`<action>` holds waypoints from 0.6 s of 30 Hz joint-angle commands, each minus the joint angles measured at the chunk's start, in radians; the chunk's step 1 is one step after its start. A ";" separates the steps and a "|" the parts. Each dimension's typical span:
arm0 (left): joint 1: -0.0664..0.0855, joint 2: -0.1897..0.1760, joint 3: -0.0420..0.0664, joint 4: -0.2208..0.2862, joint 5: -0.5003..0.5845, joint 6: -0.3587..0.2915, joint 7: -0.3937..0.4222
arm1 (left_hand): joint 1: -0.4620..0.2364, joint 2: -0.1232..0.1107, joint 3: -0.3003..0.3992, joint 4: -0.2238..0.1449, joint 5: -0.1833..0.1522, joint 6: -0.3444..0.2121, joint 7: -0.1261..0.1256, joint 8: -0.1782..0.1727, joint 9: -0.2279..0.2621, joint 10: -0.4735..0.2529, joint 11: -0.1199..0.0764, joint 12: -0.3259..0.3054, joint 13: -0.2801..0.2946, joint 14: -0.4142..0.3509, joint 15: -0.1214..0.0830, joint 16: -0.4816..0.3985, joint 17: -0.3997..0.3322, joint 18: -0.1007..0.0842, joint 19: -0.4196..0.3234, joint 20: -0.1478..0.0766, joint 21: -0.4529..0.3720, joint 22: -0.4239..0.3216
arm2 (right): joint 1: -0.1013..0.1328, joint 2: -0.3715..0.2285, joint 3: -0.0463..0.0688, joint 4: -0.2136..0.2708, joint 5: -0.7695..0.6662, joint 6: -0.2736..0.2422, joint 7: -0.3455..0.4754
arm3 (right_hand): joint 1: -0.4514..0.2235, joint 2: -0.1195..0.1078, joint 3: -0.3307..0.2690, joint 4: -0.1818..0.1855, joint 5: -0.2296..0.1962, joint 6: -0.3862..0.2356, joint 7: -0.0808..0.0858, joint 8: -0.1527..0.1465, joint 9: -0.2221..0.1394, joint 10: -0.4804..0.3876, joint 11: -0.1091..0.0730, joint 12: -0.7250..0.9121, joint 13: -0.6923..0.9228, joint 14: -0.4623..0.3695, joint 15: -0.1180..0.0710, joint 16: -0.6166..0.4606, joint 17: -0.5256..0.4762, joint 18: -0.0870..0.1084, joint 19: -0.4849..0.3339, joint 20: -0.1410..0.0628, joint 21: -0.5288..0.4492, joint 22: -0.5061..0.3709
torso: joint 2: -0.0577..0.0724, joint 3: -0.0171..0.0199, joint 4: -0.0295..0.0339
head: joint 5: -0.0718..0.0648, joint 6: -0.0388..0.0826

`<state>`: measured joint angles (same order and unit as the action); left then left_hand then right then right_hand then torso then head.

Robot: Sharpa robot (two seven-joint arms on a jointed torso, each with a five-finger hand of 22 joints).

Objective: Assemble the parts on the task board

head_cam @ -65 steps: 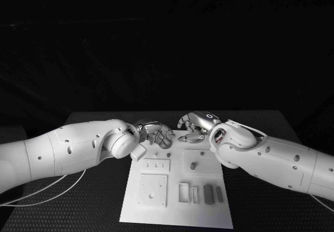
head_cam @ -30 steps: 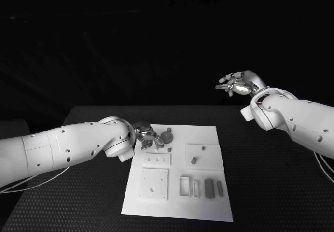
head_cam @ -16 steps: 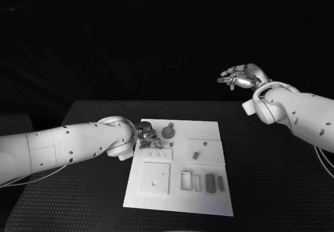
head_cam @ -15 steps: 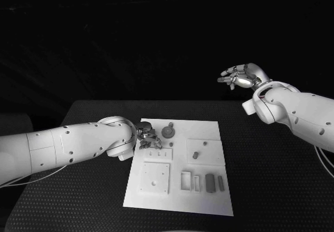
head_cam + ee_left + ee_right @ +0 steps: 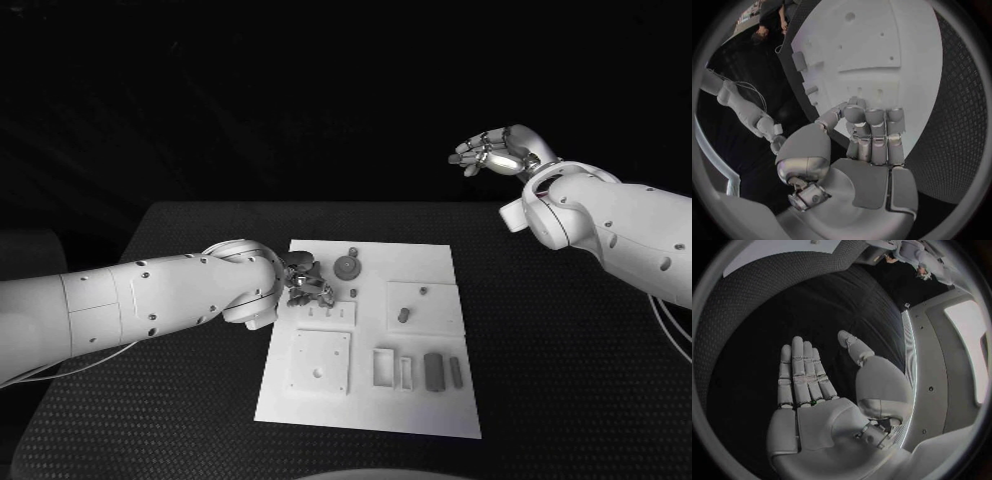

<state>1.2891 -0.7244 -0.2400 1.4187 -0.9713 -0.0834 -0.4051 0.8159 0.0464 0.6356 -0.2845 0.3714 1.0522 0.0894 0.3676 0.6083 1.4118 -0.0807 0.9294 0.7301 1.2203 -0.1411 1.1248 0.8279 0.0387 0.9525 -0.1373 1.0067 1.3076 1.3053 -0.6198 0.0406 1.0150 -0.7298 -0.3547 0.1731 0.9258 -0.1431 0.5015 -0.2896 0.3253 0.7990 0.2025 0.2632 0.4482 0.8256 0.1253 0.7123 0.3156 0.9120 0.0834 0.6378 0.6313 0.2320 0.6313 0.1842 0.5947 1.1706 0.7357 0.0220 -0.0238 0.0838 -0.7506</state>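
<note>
Several grey parts (image 5: 434,370) on task board (image 5: 378,410)

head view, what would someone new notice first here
Probably the white task board lying bright on the black table, with small grey parts on it. Next, the left hand low over the board's far left corner, fingers curled downward beside a round grey part. Then the right hand, raised high above the table's far right side, open and holding nothing.
</note>
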 commanded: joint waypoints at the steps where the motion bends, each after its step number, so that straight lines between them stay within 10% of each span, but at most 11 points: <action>1: -0.003 0.004 0.000 -0.004 -0.030 0.017 -0.001 | -0.004 0.010 0.008 0.000 0.000 0.082 -0.071 0.004 0.034 -0.008 -0.013 0.004 0.001 0.030 -0.039 0.007 -0.003 0.015 -0.008 -0.105 0.004 0.018 | 0.001 0.002 0.001 -0.002 0.025 0.040 0.020 | 0.002 0.011 0.001 0.000 -0.004 -0.002 0.003 0.006 -0.005 0.014 0.013 -0.060 -0.071 0.003 0.019 -0.066 -0.038 -0.013 -0.020 0.008 -0.031 -0.007 | 0.000 0.0006 0.0011 | 0.001 -0.005; 18: -0.011 0.005 0.001 -0.002 -0.034 0.046 -0.002 | -0.030 0.010 0.011 0.006 0.001 0.111 -0.079 0.006 0.037 -0.009 -0.021 0.001 -0.002 0.025 -0.036 0.020 -0.024 0.011 -0.012 -0.107 0.008 0.016 | 0.001 0.005 0.001 -0.010 0.053 0.055 0.022 | 0.013 0.019 -0.006 0.001 -0.013 -0.007 0.005 0.011 -0.019 0.035 0.027 -0.149 -0.174 -0.023 0.050 -0.166 -0.097 -0.027 -0.072 0.021 -0.090 -0.006 | -0.001 0.0017 0.0006 | 0.002 -0.012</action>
<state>1.2787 -0.7208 -0.2399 1.4141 -0.9973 -0.0595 -0.4070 0.7885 0.0526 0.6452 -0.2805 0.3705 1.0573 0.0847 0.3688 0.6440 1.4153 -0.0844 0.9294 0.7295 1.2243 -0.1452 1.1423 0.8042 0.0386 0.9466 -0.1358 1.0105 1.3074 1.3053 -0.6157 0.0406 1.0063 -0.6857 -0.3197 0.1818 0.9388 -0.1302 0.5015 -0.2896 0.3175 0.7990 0.2025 0.2692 0.4309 0.8542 0.1538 0.5690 0.1420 0.8890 0.1237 0.4772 0.5353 0.2167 0.5640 0.2049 0.5108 1.1634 0.7348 0.0232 -0.0231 0.0852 -0.7618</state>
